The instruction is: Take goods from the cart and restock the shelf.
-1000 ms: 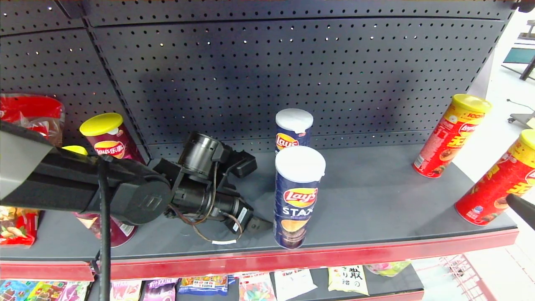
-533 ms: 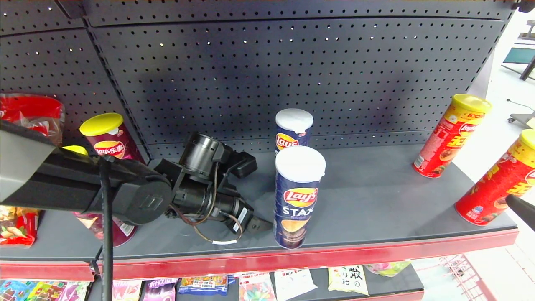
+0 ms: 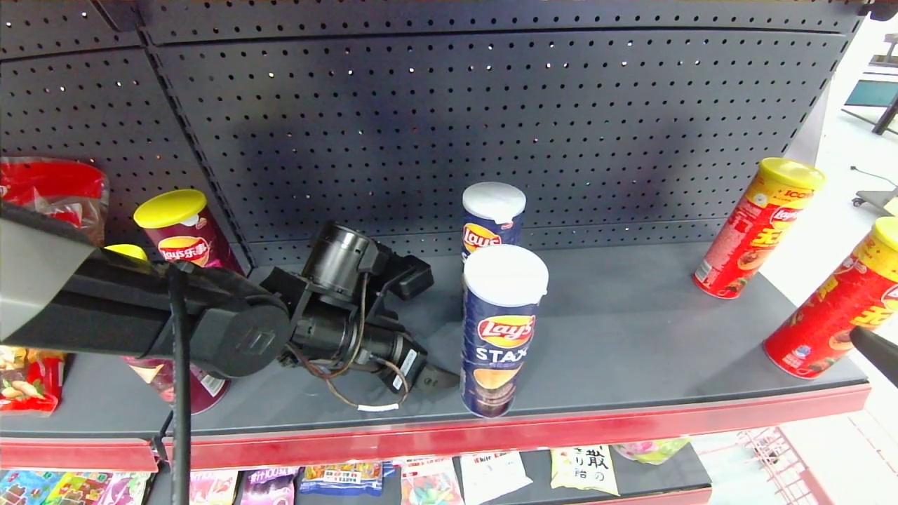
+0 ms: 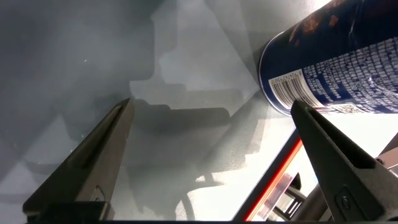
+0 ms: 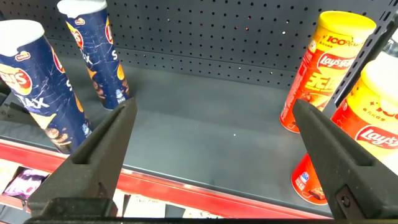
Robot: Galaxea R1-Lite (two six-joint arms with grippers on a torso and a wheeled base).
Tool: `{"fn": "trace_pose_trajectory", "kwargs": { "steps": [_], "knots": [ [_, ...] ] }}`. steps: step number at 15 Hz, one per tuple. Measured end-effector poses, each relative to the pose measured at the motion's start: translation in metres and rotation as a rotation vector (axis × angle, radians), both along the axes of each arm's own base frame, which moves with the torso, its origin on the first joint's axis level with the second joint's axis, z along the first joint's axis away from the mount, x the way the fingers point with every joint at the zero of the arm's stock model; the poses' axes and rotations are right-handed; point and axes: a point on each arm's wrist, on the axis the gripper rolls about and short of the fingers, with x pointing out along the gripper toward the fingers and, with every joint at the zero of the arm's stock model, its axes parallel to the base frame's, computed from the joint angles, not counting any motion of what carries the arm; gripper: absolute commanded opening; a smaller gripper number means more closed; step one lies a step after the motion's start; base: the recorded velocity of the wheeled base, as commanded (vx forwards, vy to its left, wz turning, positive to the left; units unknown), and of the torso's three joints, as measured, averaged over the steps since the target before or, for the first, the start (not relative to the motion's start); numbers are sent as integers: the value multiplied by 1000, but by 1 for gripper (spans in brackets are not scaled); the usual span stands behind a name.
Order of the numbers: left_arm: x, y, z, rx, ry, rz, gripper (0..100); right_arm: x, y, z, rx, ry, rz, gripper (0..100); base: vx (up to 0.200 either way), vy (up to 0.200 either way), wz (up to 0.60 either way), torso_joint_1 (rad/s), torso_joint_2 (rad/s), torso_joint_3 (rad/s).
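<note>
Front blue can [image 3: 501, 330]: upright on the shelf [image 3: 631, 337], close to its front edge and midway along it. It stands directly ahead of the rear blue can [image 3: 492, 214], which is by the back panel.
Left gripper [image 4: 211, 109]: low over the shelf, just beside the front can's base on the side toward the shelf's left end. The jaws are spread wide with nothing between them. We cannot tell whether a fingertip touches the can.
Right gripper [image 5: 214, 106]: off the shelf's front right corner, jaws wide apart and empty.
Risk, topple: the can is tall and narrow and sits near the front edge. We judge that a sideways brush from the near finger could tip it off the shelf.
Risk, knock-on: if it tips backward, it would likely strike the rear can.
Risk, left end: the arm lies close to the purple can [image 3: 184, 231], so a wide swing out could clip it.
Risk, right corner: a red can [image 3: 828, 308] stands near the front right corner, near the right gripper, and a careless approach could nudge it.
</note>
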Motion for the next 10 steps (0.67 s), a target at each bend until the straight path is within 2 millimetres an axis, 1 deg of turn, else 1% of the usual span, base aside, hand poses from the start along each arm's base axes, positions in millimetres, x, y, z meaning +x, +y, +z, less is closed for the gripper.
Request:
{"fn": "trace_pose_trajectory", "kwargs": {
  "steps": [6,10],
  "knots": [
    [0,0,0,-1,-1,0,100,0,0,0,1,-1,0,100,0,0,0,0,0,0],
    [-3,-4,0,5,-5,-7,100,-1,0,-1,0,0,0,100,0,0,0,0,0,0]
  ]
}}
